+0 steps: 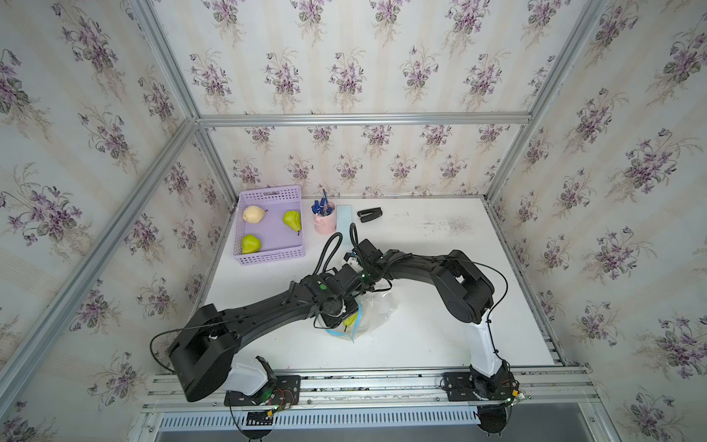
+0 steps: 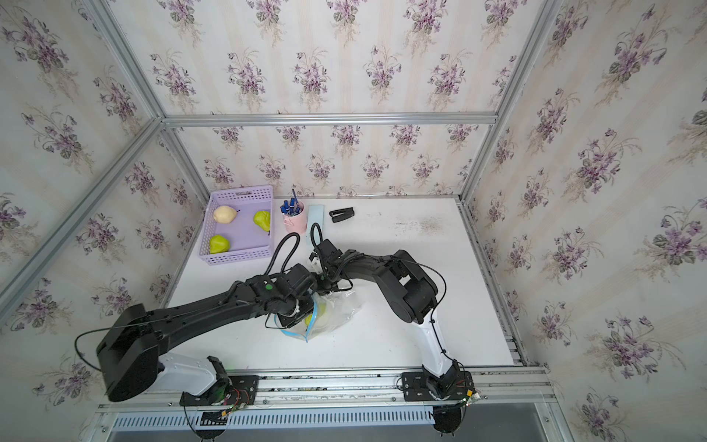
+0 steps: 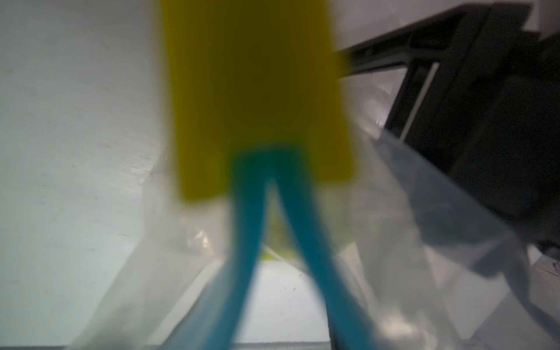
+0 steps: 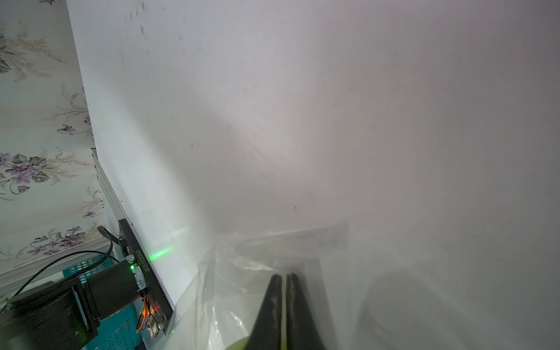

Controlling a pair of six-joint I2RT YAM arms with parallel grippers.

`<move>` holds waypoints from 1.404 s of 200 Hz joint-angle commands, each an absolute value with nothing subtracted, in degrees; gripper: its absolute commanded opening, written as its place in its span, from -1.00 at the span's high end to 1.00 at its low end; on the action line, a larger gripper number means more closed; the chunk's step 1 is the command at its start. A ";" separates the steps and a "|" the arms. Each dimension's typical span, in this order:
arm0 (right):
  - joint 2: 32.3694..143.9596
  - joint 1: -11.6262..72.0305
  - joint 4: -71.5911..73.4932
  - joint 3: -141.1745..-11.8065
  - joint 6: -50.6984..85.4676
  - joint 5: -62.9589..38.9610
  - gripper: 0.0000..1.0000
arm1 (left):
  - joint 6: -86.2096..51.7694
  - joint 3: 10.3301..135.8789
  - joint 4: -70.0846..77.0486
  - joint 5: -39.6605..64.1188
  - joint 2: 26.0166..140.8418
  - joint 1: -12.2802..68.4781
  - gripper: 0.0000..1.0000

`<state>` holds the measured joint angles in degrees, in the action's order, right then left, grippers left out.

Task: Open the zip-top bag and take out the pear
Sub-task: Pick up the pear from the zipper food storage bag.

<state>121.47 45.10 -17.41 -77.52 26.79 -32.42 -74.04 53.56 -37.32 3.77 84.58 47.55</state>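
Observation:
The clear zip-top bag (image 1: 377,310) lies mid-table, half under both arms. Its light-blue zip strip (image 3: 242,242) splits into two parted runs just below the blurred yellow tab (image 3: 257,100), which covers the upper middle of the left wrist view. The yellow-green pear (image 1: 351,319) shows inside the bag, behind the strip (image 2: 314,313). My left gripper (image 1: 338,319) points down at the bag's mouth; its fingers are hidden in every view. My right gripper (image 4: 283,278) is shut, pinching the bag's film at its far side, with the pear (image 4: 239,344) just below.
A lilac basket (image 1: 267,193) at the back left holds three other pears. Beside it stand a pink cup of pens (image 1: 325,222), a pale blue flat strip (image 1: 343,218) and a black stapler (image 1: 369,214). The two arms meet over the bag.

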 commanded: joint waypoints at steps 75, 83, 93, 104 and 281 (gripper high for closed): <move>119.42 44.91 -21.69 -71.37 28.03 -34.29 0.79 | -73.09 55.47 -37.11 -5.83 90.23 50.56 -0.28; 119.03 44.91 -21.10 -70.73 28.40 -35.35 0.77 | -73.61 55.57 -37.62 -7.23 90.14 50.97 -0.30; 118.72 44.96 -20.57 -70.07 29.10 -36.92 0.75 | -74.14 56.57 -39.84 -9.84 90.11 51.59 -0.31; 118.00 44.91 -19.31 -68.94 30.25 -38.39 0.74 | -74.12 58.06 -42.42 -12.34 90.50 52.05 -0.32; 115.74 43.86 -12.96 -62.51 33.83 -45.97 0.59 | -66.29 47.37 -34.94 -3.60 84.47 53.67 -0.39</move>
